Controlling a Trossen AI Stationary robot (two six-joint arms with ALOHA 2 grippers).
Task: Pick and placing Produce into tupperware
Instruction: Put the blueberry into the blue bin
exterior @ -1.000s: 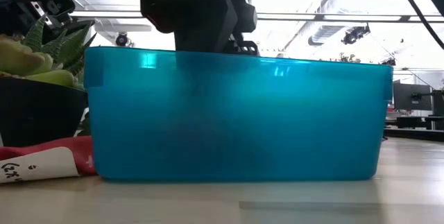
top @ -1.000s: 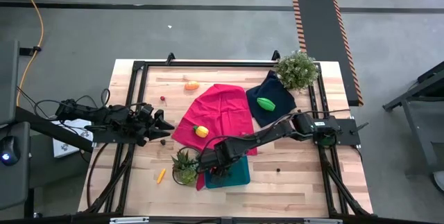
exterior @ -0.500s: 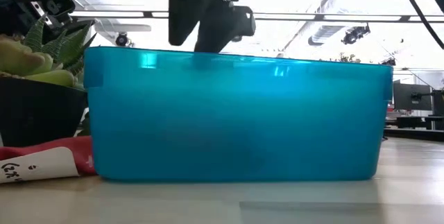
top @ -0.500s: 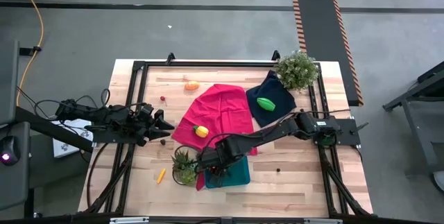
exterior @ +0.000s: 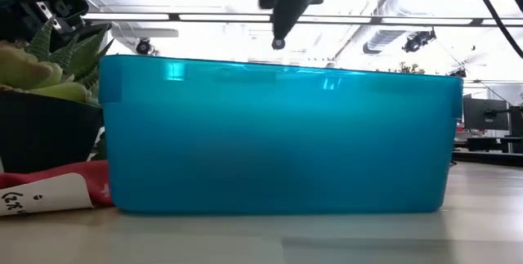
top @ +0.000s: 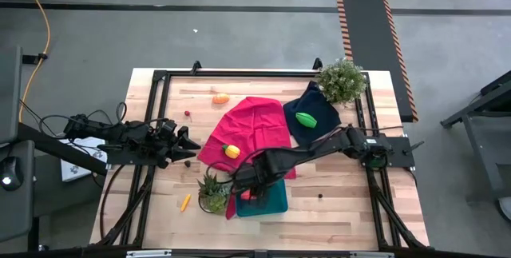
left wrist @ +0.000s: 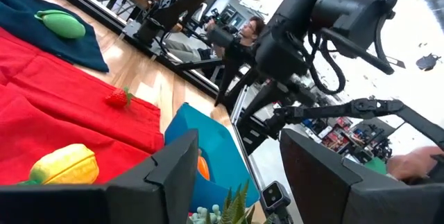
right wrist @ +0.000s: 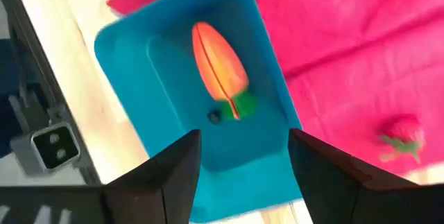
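Landmark: shallow teal-blue rectangular plastic tupperware (top: 264,200).

I see the red-orange toy carrot (right wrist: 219,69) and a small dark ball inside it: two placed.

Right gripper (top: 246,191) above it, jaws apart, empty.

Left gripper (top: 192,145) waits well off, jaws apart.

Remaining: green oval (top: 305,118), yellow piece (top: 231,151), strawberry (right wrist: 401,134), thin yellow stick (top: 185,202), all outside.

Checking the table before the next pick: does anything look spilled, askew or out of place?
Nothing looks spilled or damaged. The carrot lies beside a small dark ball inside the tupperware, with the open right gripper above it. The one untidy thing: the tupperware's left edge overlaps the red cloth.
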